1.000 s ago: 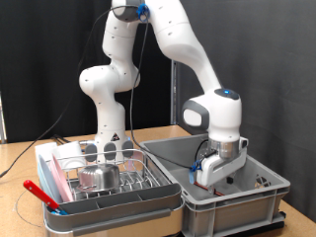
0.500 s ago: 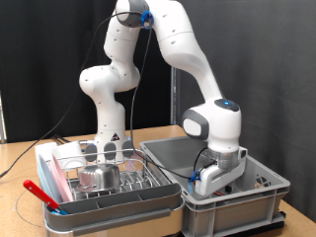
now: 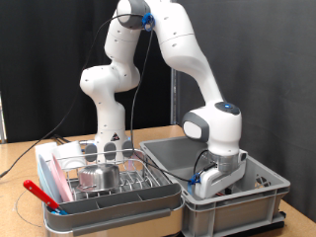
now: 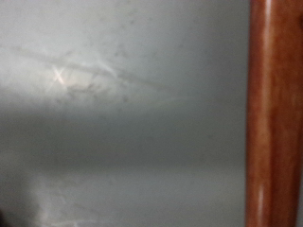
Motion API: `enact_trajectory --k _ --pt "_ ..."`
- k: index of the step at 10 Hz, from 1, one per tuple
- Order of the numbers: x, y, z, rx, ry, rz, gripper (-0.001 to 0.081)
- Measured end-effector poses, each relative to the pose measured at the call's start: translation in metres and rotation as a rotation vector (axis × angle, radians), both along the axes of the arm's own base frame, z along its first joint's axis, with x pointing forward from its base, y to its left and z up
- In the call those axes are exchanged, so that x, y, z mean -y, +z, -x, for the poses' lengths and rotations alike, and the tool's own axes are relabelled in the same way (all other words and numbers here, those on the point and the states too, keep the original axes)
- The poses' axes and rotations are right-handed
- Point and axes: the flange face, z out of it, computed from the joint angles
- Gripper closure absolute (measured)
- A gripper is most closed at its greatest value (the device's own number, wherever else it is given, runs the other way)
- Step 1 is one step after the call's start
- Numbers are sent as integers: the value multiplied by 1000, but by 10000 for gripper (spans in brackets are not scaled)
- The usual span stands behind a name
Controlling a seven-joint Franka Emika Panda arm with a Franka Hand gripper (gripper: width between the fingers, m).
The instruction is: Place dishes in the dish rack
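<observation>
Your gripper (image 3: pixel 210 183) sits low inside the grey bin (image 3: pixel 259 195), walled in on all sides; the only exit is upward. The wrist view shows bare grey floor close ahead, flanked by a red-brown rod (image 4: pixel 275 113). The dish rack (image 3: pixel 118 180) is crowded by the steel cup (image 3: pixel 99 175) and pink plate (image 3: pixel 54 178).

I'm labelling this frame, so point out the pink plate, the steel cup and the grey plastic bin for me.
pink plate (image 3: pixel 61 182), exterior view, on its upright edge in the rack.
steel cup (image 3: pixel 99 176), exterior view, on its shiny side.
grey plastic bin (image 3: pixel 259 197), exterior view, on its outer side wall towards the exterior view's right.
</observation>
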Motion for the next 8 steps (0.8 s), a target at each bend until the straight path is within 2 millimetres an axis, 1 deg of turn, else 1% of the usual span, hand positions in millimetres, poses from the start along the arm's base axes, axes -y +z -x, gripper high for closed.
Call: enact_trajectory --k 2,3,4,5,6,7,8 --pt "1 1 -1 5 -4 -2 0" --pt "1 1 -2 11 -7 -5 109" --pt "1 1 -3 15 -8 -7 109" --pt "2 1 -4 16 -10 -8 244" --pt "2 0 -5 16 -13 -10 429" --pt "2 0 -6 16 -18 -11 429" --pt "3 0 -7 17 -25 -14 563"
